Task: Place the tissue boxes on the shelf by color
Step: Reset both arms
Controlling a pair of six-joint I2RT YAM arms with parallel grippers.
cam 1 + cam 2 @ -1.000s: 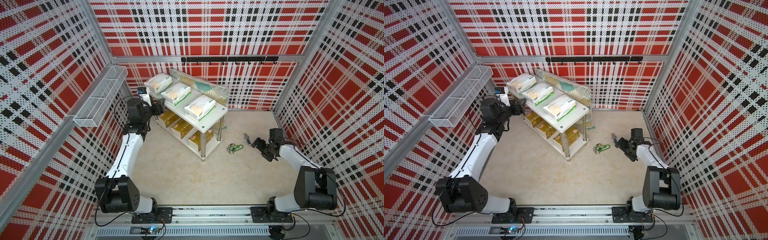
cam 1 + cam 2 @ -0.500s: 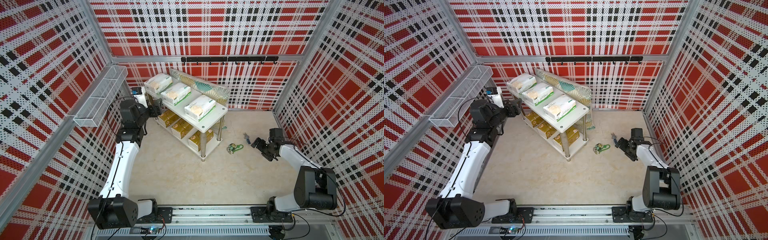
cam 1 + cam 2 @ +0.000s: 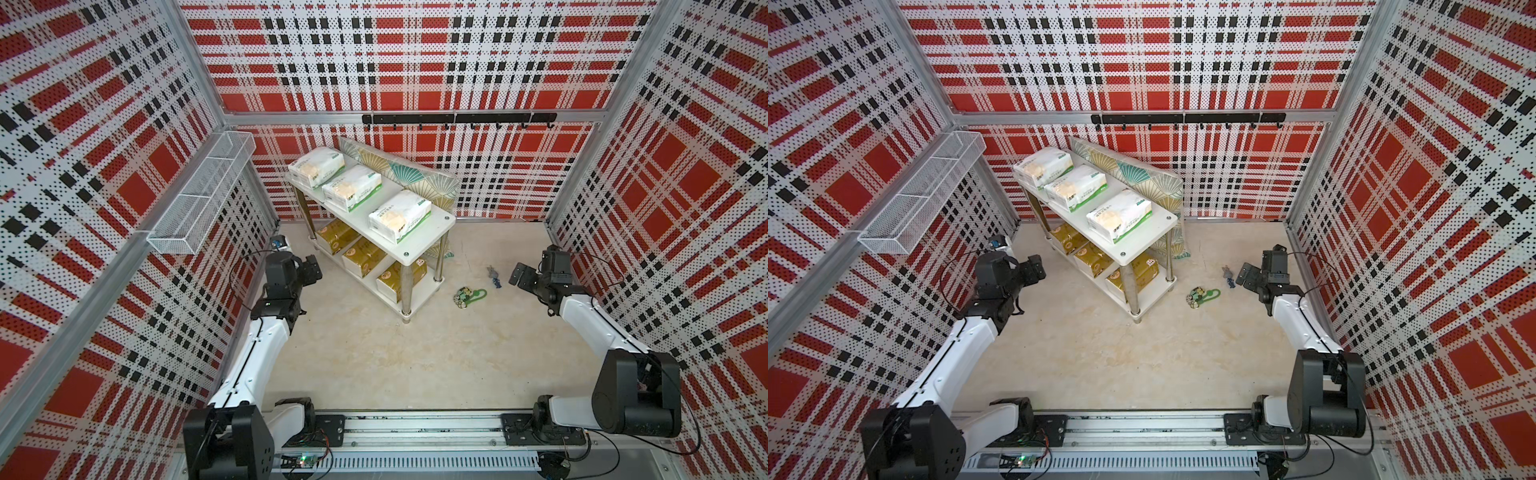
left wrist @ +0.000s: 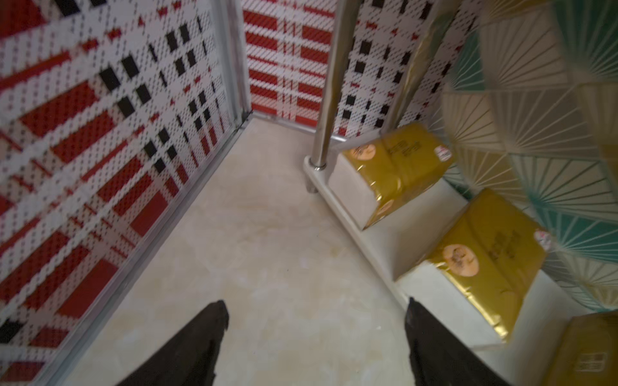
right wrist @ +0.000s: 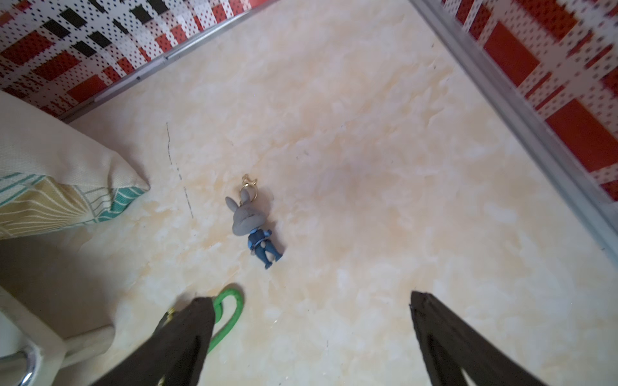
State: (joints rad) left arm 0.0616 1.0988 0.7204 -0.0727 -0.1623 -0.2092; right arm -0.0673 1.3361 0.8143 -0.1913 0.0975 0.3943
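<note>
Shelf [image 3: 419,245] in both top views: three white packs [image 3: 352,189] on its upper board, three gold packs [image 3: 363,255] on its lower. Left gripper [image 3: 313,268] near shelf's end, right gripper [image 3: 522,276] well apart from it. Left wrist: fingers [image 4: 194,344] spread, nothing between, gold packs alongside on shelf. Right wrist: jaws wide, empty, bunny keychain [image 5: 254,224] on floor [image 5: 368,167] ahead.

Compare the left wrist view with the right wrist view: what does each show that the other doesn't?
Only the left wrist: gold tissue packs on the shelf's lower board. Only the right wrist: a rabbit keychain and a green loop on the floor. Both: the patterned cushion, the floor, plaid walls, and an open, empty tool: left tool or right tool.
</note>
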